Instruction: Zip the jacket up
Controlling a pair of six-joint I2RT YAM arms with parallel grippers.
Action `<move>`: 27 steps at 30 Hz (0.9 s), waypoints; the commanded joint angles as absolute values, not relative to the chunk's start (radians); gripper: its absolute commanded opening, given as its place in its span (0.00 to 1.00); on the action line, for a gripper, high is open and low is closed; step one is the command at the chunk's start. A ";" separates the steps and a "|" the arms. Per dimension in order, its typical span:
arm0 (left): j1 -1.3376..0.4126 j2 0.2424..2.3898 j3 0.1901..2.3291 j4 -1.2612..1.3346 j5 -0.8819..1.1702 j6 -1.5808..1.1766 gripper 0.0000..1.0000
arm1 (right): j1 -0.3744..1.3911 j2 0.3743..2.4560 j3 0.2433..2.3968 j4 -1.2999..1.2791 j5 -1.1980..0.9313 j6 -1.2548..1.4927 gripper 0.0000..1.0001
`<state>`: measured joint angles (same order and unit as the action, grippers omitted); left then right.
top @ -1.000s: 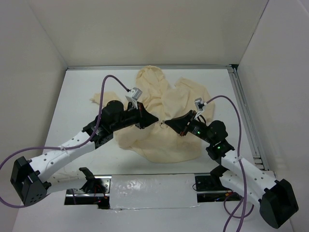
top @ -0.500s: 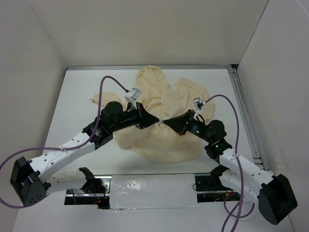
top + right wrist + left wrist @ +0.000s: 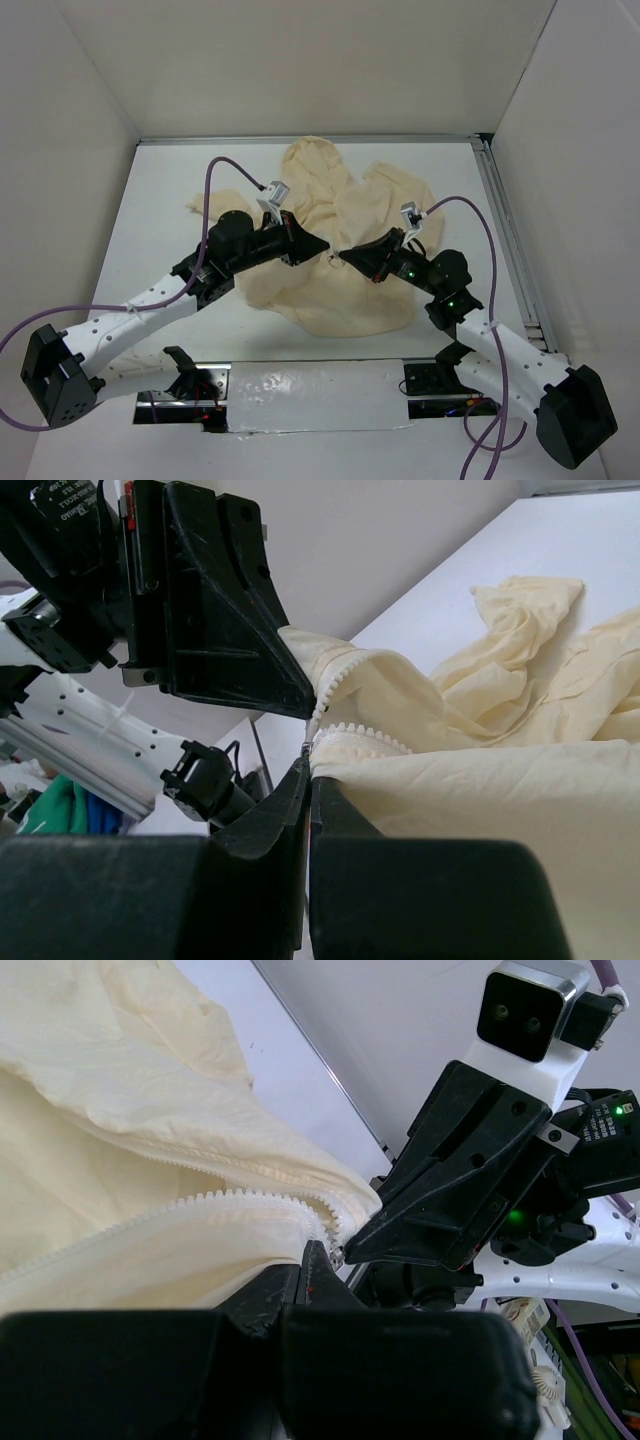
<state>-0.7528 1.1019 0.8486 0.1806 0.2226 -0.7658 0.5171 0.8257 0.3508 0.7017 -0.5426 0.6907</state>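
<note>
That big floppy cream thin-fabric jacket point(image 3: 350, 300) lies mid-table, looking light, limp and slippery. The left gripper point(image 3: 322, 249) and right gripper point(image 3: 345, 254) are both pinched tight on its toothed zipper edges point(image 3: 250, 1200), tips nearly touching. Grabbing right beside the teeth seems smartest.

Both arms reach inward, pincer tips almost meeting.
The left pincer point(image 3: 322, 249) and right pincer point(image 3: 345, 254) face each other tip to tip, jaws closed, each pinching the jacket point(image 3: 350, 300). Both forearms slant in from the near corners of the desk point(image 3: 160, 190).
</note>
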 commanded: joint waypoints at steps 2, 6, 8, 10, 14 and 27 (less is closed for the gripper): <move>-0.749 1.092 0.845 0.259 0.244 -0.769 0.00 | 0.520 0.805 0.351 0.732 -0.551 0.693 0.00; -0.749 1.091 0.844 0.256 0.248 -0.773 0.00 | 0.520 0.821 0.351 0.741 -0.558 0.703 0.00; -0.749 1.083 0.841 0.261 0.259 -0.775 0.00 | 0.520 0.827 0.350 0.753 -0.555 0.710 0.00; -0.749 1.080 0.838 0.268 0.267 -0.776 0.00 | 0.520 0.831 0.353 0.767 -0.564 0.710 0.00; -0.749 1.080 0.838 0.262 0.250 -0.781 0.00 | 0.526 0.841 0.362 0.758 -0.575 0.707 0.00; -0.750 1.063 0.833 0.261 0.247 -0.773 0.00 | 0.526 0.801 0.347 0.716 -0.543 0.716 0.00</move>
<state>-0.7532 1.0882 0.8375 0.2028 0.2317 -0.7670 0.5194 0.8207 0.3508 0.6807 -0.5552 0.7128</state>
